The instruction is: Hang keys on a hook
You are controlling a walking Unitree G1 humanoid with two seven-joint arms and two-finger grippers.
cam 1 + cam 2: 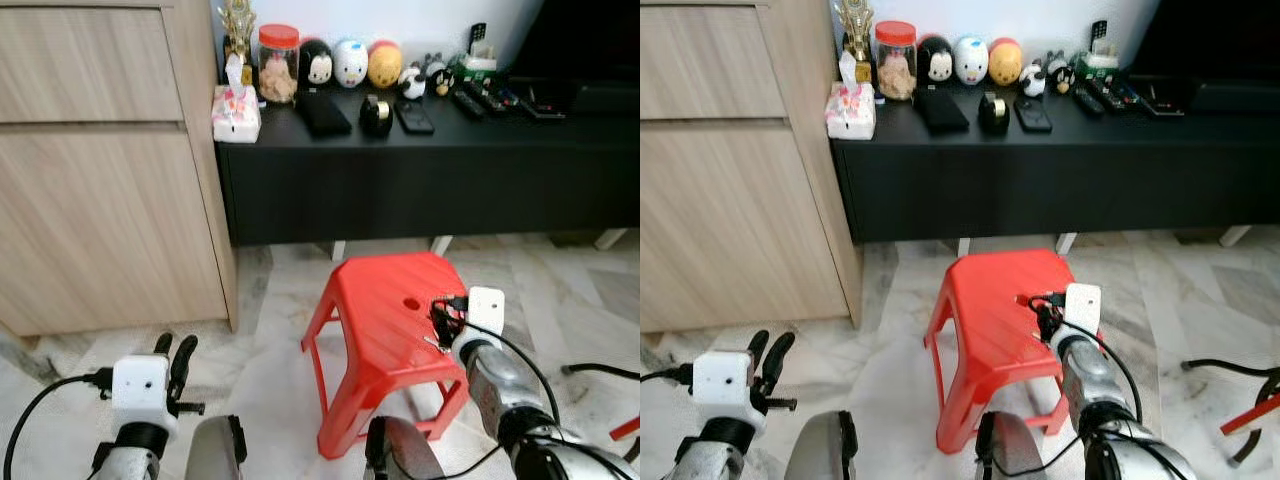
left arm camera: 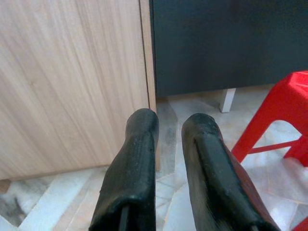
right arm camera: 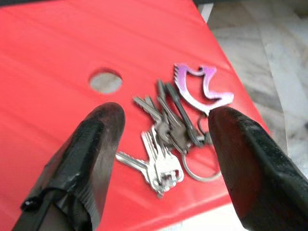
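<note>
**Keys on the red stool, my right fingers spread over them**

My right gripper sits low over the red stool, at centre-right of the head views. Fingers wide apart, one on either side of the keys, not touching them.

The keys lie flat on the stool seat near its right edge, beside the round hole: a bunch of silver keys on a ring, with a purple metal tag at its far end.

My left gripper hangs at lower left of the head views, over the marble floor, close to the wooden cabinet. Its fingers are only narrowly apart, holding nothing.

A black console carrying jars and figurines crosses the upper frame.
</note>
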